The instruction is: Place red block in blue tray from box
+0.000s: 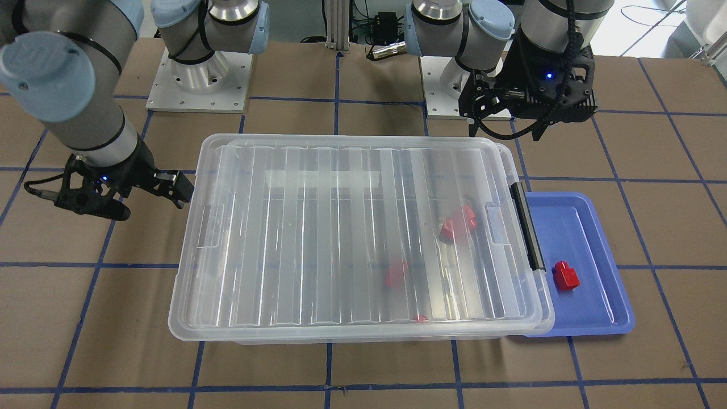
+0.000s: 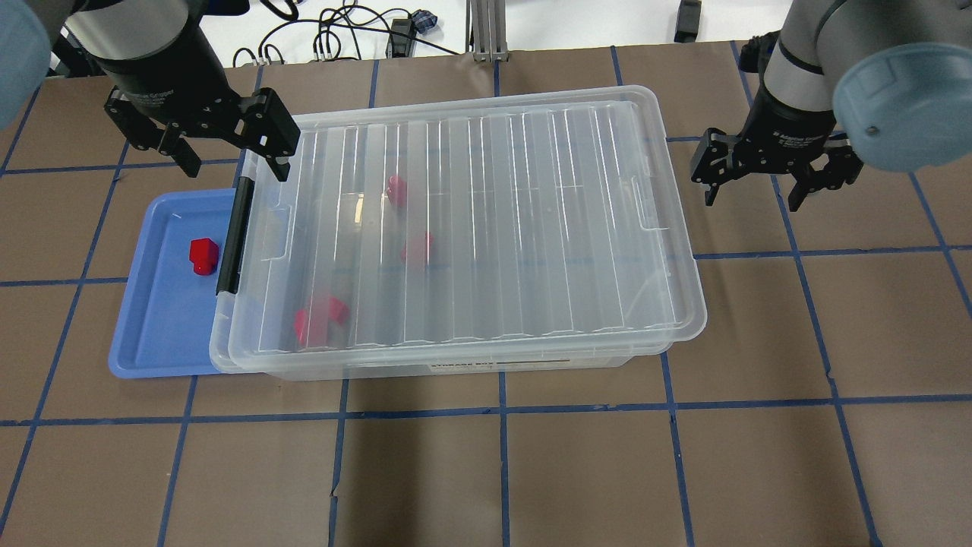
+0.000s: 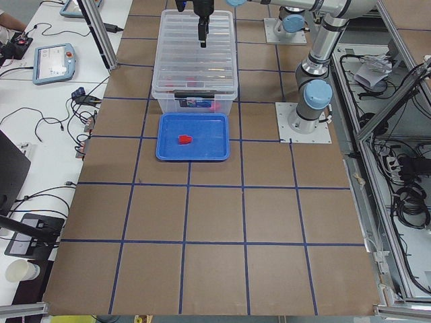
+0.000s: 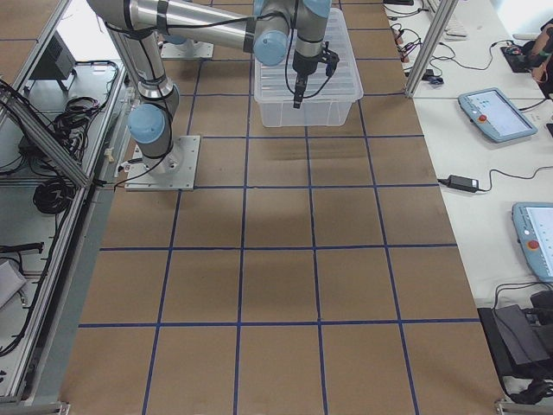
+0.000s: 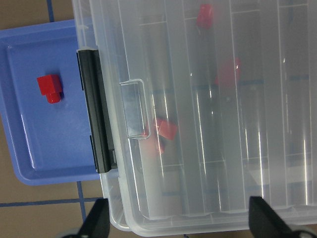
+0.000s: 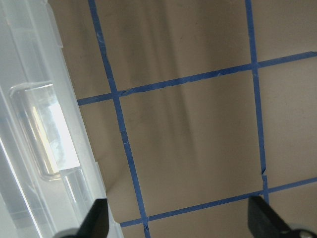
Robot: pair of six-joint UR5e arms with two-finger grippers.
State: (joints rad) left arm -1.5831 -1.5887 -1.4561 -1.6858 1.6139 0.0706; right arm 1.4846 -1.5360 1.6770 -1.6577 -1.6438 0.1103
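One red block (image 2: 203, 255) lies in the blue tray (image 2: 163, 334), which sits against the latch end of the box (image 2: 493, 228). It also shows in the left wrist view (image 5: 49, 88) and the front view (image 1: 565, 276). The box's clear lid is on, with the black latch bar (image 2: 234, 235) at the tray end. Several more red blocks (image 2: 418, 248) show blurred through the lid. My left gripper (image 2: 231, 163) is open and empty above the box's latch end. My right gripper (image 2: 752, 196) is open and empty, beside the box's other end.
The box and tray sit on a brown table with blue tape grid lines (image 2: 501, 410). The arm bases (image 1: 199, 79) stand at the robot's side of the table. Cables (image 2: 342, 30) lie beyond the far edge.
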